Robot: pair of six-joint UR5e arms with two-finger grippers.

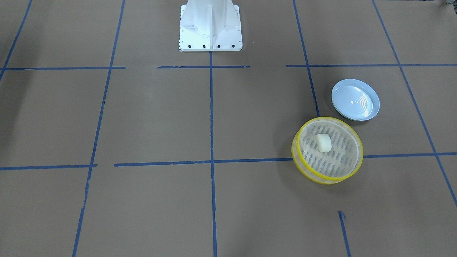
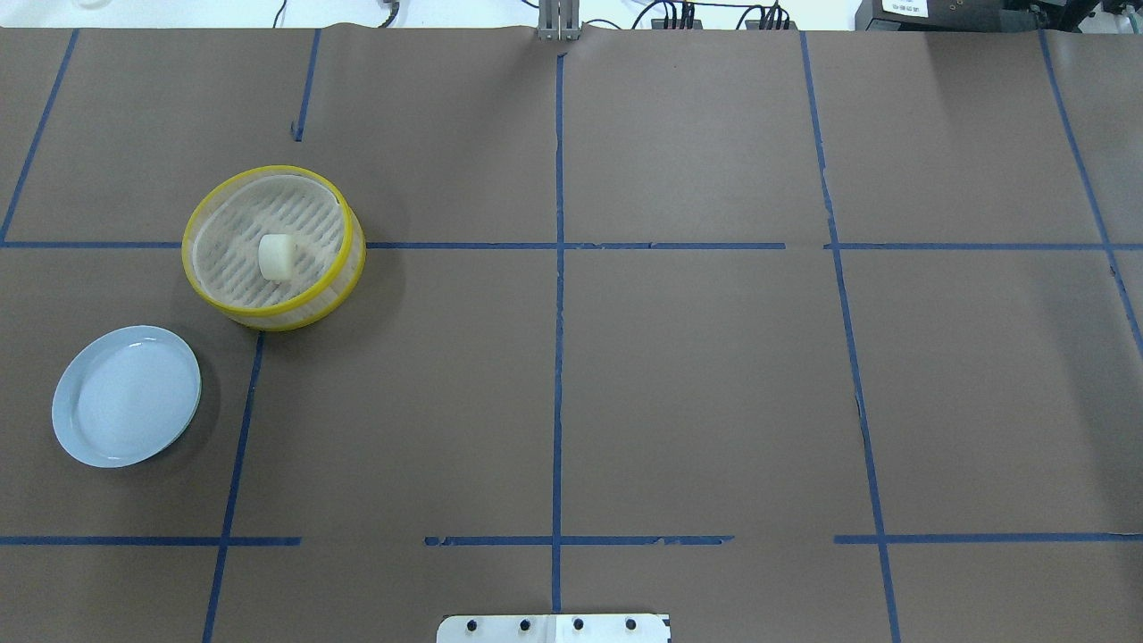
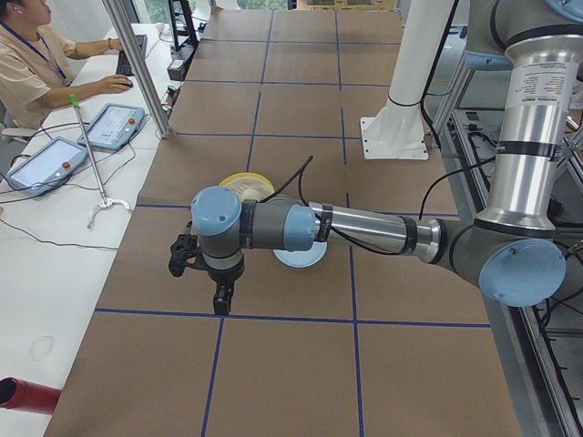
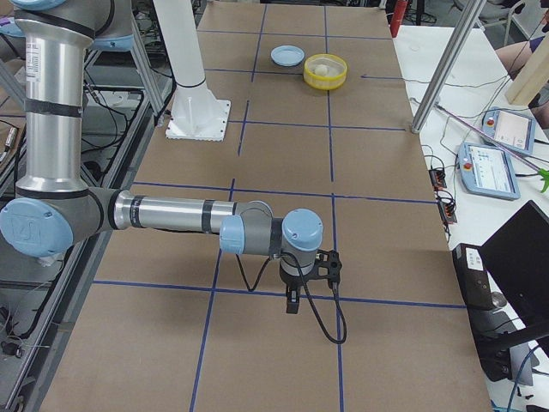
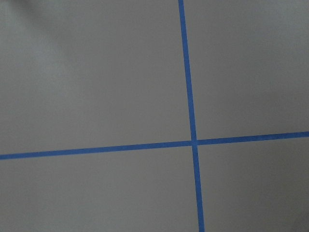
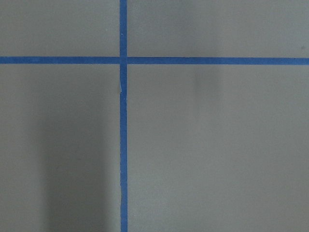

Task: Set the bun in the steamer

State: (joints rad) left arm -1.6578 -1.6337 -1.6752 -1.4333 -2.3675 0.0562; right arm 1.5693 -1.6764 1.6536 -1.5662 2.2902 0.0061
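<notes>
Bun (image 1: 324,142) sits inside steamer (image 1: 296,154), on the slotted base, a little off centre, clear of the yellow rim. Steamer stands on the table (image 2: 696,384) on the robot's left side, straddling a blue tape line (image 2: 557,384). Pale blue plate (image 1: 355,100) lies just beside it, nearer the robot, not touching.

Hidden or cut off:
- Overhead and front views catch neither arm. White pedestal (image 1: 210,28) is cropped at the frame edge in both.
- Left side view: left arm (image 3: 364,229) crosses in front of the steamer and plate. Only a yellow arc and a blue sliver show past it; bun not visible there.
- Left gripper (image 3: 221,308) hangs fingers-down over the table, well apart from the steamer. It appears in this side view only, so I cannot tell whether its fingers are apart or together.
- Right gripper (image 4: 292,302) hangs the same way over the table on the robot's right side, seen in the right side view only. Finger state cannot be told.
- Both wrist cameras give only brown paper and crossing tape.
- Operator (image 3: 32,59) is cut by the frame corner.

Writing:
- Sticker (image 3: 537,77) on the left arm's upright tube carries print too small to read.
- White label (image 2: 911,7) at the overhead view's top edge is illegible.
</notes>
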